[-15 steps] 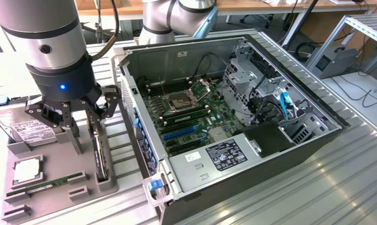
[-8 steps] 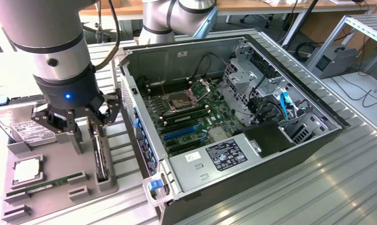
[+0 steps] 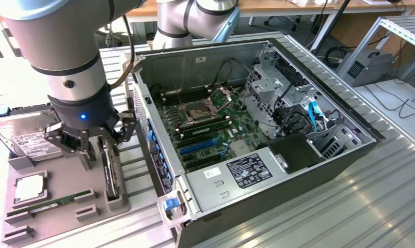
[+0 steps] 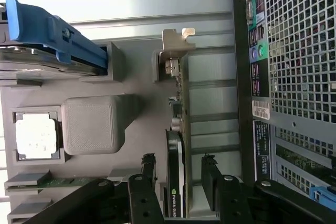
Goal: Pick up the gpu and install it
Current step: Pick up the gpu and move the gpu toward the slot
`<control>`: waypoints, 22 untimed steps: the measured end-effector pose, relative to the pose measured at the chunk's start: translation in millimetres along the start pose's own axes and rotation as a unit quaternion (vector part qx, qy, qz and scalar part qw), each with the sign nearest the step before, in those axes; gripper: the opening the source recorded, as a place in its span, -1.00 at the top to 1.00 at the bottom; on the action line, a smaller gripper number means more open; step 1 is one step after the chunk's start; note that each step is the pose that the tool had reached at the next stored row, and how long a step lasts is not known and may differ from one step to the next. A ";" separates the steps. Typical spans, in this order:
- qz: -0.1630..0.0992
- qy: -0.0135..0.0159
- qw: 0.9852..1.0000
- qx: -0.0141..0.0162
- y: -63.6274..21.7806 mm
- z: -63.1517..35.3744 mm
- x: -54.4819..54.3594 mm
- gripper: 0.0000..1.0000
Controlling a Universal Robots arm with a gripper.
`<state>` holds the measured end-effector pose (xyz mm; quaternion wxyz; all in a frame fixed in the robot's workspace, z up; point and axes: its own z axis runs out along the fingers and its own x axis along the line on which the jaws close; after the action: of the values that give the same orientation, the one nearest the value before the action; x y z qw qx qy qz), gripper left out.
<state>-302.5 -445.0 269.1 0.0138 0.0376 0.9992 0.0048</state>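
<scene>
Two part-open fingers (image 4: 148, 169) of the gripper (image 4: 178, 176) straddle the gpu (image 4: 176, 145), upright in its grey holder (image 4: 142, 129) — a sound grasp wants the card centred, pads square on its faces.

Ribbed metal tabletop (image 3: 345, 206); wooden desk (image 3: 283, 7) behind; aluminium frame rack (image 3: 399, 25), cables (image 3: 400, 101) exterior view's right.

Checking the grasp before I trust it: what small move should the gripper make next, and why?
Probably close the fingers on the card. The gripper is open, with one finger on each side of the gpu, which stands on edge in the gray holder. A gap shows on both sides, so nothing seems gripped yet.
</scene>
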 end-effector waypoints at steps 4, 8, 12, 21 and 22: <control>0.000 0.000 1.000 0.000 2.0 3.2 0.2 0.04; 0.000 0.000 1.000 0.000 4.2 7.2 0.5 0.04; 0.000 0.000 1.000 0.001 4.6 10.3 0.6 0.04; 0.000 0.000 1.000 0.001 4.7 19.1 0.8 0.04; 0.000 0.000 1.000 0.001 4.7 20.1 0.7 0.04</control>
<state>-302.4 -440.0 249.0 0.0138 0.0377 0.9992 0.0043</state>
